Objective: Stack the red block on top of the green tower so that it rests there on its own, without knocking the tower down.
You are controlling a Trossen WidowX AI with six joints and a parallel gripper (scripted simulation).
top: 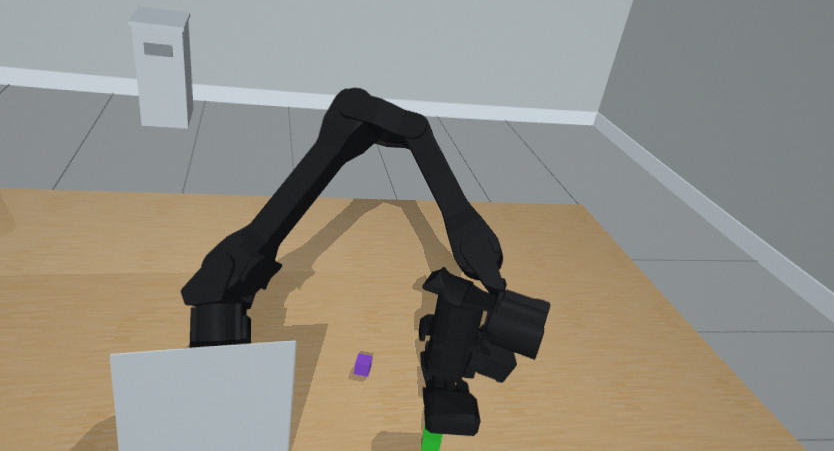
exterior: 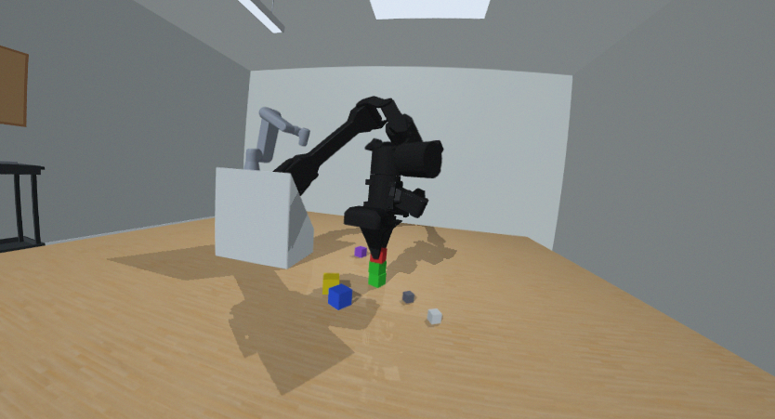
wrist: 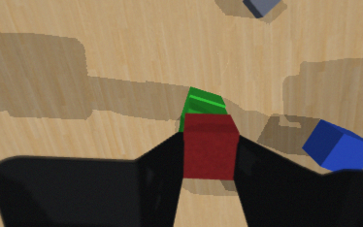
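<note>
The black parallel-jaw gripper (wrist: 209,160) is clamped on the small red cube (wrist: 210,145), one black finger (wrist: 160,165) pressed to each side face, and it hangs point-down over the green tower of two stacked cubes (exterior: 376,272) standing on the light wooden table top (exterior: 542,334). In the exterior view the red cube (exterior: 383,255) sits just above the tower's top face, touching it or a hair off; the seam between red and green is too fine to tell which. The relation that matters for the coming release is the sideways offset between the two. In the wrist view the green tower (wrist: 204,103) shows beyond the far edge of the red cube and a little toward its left, so the cube seems roughly centred but possibly short of full overlap along that axis, though the camera's slant could account for this. The tower looks upright and squarely stacked. A blue cube (wrist: 340,146) lies near on the table, apart from the tower, and a purple cube (top: 363,364) is farther off; neither crowds the fingers. If the overlap is sound, a straight vertical lowering before opening should do.
</note>
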